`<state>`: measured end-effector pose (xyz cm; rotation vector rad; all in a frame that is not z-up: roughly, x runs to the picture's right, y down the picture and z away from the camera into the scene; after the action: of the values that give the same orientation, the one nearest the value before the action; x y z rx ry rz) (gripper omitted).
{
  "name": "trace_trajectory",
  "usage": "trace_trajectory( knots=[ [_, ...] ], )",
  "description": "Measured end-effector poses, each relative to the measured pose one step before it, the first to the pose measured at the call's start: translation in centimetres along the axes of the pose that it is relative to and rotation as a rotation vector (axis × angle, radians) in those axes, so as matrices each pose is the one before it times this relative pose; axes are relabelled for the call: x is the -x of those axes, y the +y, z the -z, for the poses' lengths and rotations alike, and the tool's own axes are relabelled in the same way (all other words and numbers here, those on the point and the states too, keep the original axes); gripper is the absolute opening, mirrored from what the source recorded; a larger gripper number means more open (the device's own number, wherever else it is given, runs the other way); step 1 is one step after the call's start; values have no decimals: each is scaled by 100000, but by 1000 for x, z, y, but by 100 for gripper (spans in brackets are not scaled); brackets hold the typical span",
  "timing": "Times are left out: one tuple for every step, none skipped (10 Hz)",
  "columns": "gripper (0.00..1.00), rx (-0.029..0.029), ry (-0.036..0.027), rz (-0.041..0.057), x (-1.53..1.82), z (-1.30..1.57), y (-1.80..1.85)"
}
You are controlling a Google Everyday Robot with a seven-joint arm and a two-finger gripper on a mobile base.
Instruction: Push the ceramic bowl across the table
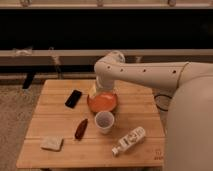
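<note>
Camera view: looks down on a slatted light-wood worktop [47, 120] from its near side, with the white arm [150, 75] reaching in from the right.
Pincer [96, 91]: down at the far left rim of the bowl, under the bent wrist; spread or pressed together, cannot tell.
Bowl [102, 103]: orange, glossy, upright on the worktop a little beyond the middle, its far edge partly hidden by the arm.
Cup [104, 121]: white, upright, just in front of the bowl, very close to its near rim.
Phone [73, 98]: dark, flat, lying left of the bowl and apart from it.
Brown thing [81, 128]: small, long, lying left of the cup.
Pale block [52, 143]: near the front left corner.
Bottle [129, 140]: white, on its side at front right, cap towards the front edge.
</note>
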<state>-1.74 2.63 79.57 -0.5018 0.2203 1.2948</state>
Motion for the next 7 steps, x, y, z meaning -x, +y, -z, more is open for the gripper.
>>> trace_trajectory(
  knots=[
    [80,-2332,1962,-361,937,-1256,-528],
    [79,-2996,2917,-608,885,-1605,-966],
    [76,-1382,1635,-42,475,-828,-276],
    [65,-1794,2387,543,445,-1079,63],
    [55,-1373,1913,952,232,-861,214],
    [45,-1044,2089,868,194,-879,338],
    [37,-991,1810,464,49,-762,8]
  ],
)
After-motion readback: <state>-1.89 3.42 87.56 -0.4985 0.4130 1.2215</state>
